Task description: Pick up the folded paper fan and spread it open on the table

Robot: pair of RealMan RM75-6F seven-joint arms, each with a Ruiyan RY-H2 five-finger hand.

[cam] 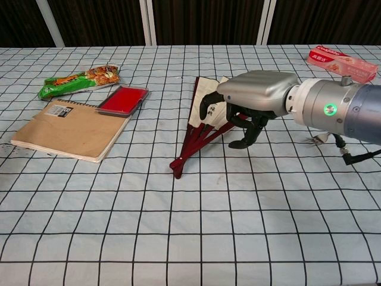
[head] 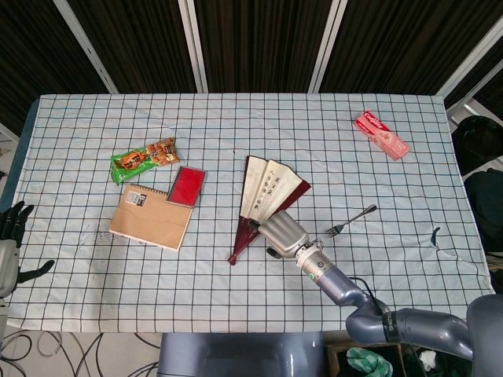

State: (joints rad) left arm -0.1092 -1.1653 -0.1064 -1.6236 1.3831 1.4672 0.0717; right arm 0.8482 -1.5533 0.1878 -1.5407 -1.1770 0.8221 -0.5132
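Fan (head: 266,196) lies partly spread near the middle of the desk (head: 236,118), ribs converging at a pivot toward the robot. Judged light, with stiff dark ribs and thin paper that would tear easily; best taken by the outer ribs near the pivot. Right hand (cam: 253,98) hovers palm-down over the ribs, fingers (cam: 209,102) curled downward; contact cannot be confirmed. Left hand (head: 8,243) idles at the desk's edge, fingers apart.

A checked cloth covers the worktop (head: 236,290). The part-spread paper fan (head: 263,192) lies mid-worktop; left of it are the red tin (head: 187,185), notebook (head: 149,216) and snack packet (head: 144,159); right, the fork (head: 351,220) and pink box (head: 381,135).
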